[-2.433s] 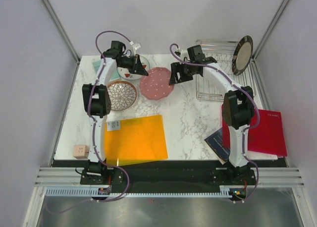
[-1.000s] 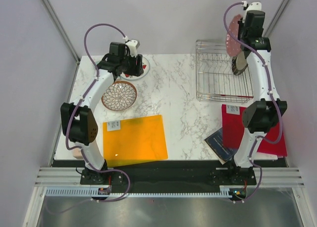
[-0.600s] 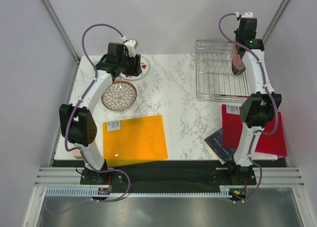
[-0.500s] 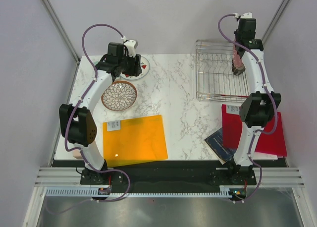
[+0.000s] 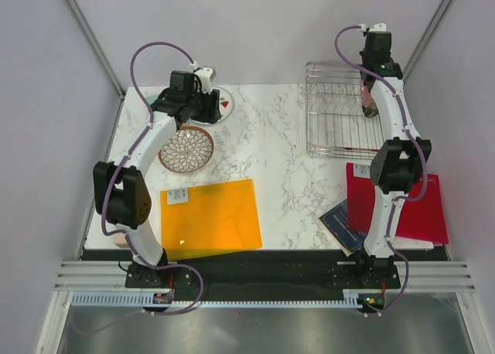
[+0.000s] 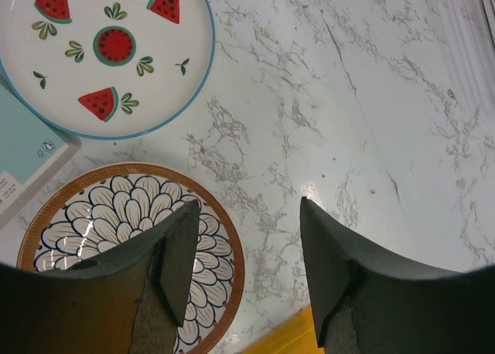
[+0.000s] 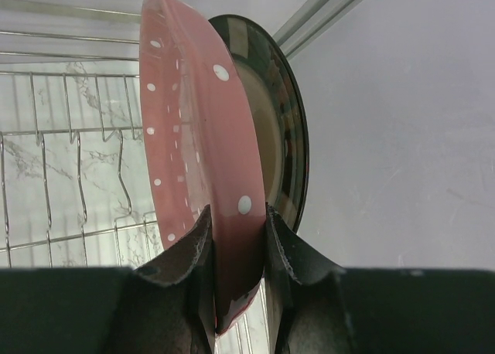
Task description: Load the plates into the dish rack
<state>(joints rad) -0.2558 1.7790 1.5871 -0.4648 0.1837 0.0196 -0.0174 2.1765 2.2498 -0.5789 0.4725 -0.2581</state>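
Observation:
The pink dotted plate (image 7: 193,153) stands on edge in my right gripper (image 7: 236,246), which is shut on its rim. It is over the right end of the dish rack (image 5: 337,119), close beside the dark-rimmed plate (image 7: 282,137) standing upright there. In the top view the right gripper (image 5: 370,99) hides most of both plates. My left gripper (image 6: 247,246) hangs open and empty above the marble. Its left finger is over the edge of the brown-rimmed petal-pattern plate (image 6: 116,238). The white plate with watermelon shapes (image 6: 108,52) lies flat beyond it.
An orange sheet (image 5: 213,215) lies near the front left, and its corner shows below the left gripper. A red sheet (image 5: 418,207) and a dark booklet (image 5: 340,219) lie at front right. A teal box (image 6: 23,153) sits by the two flat plates, and a small wooden block (image 5: 124,234) at the left edge.
The right arm took the pink plate from the left gripper, lifted it over the rack and lowered it at the right end beside the dark plate. The left gripper shifted slightly by the two flat plates.

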